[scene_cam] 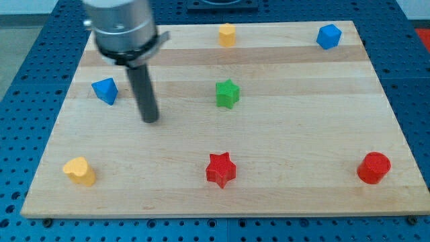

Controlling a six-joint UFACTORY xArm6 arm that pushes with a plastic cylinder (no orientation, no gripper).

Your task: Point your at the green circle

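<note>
In the camera view, a light wooden board [269, 188] lies on a blue table full of little holes [20, 101], and small plastic blocks sit spread out on it, well apart from each other, so the rod has room to slide between them. The robot's dark rod hangs straight down from a shiny grey metal holder [122, 30] near the view's top left. The rod's tip [150, 121] rests on bare wood and touches no block. It has nothing to open or close, so it holds nothing; it can only push or point. Just beside the rod, toward the view's left, sits a blue block with pointy corners [105, 90]. The task asks for a green circle, but the only green thing here is a green star-shaped block [228, 93] near the middle of the board, so that is most likely the one meant. It lies to the view's right of the tip, with bare wood in between. The tip probably needs to slide toward the view's right and a little up to reach it. A yellow block [227, 33] and a blue cube-like block [328, 36] sit along the view's top edge. Along the view's bottom sit a yellow heart-like block [79, 170], a red star block [221, 169] and a red round block [373, 167].
</note>
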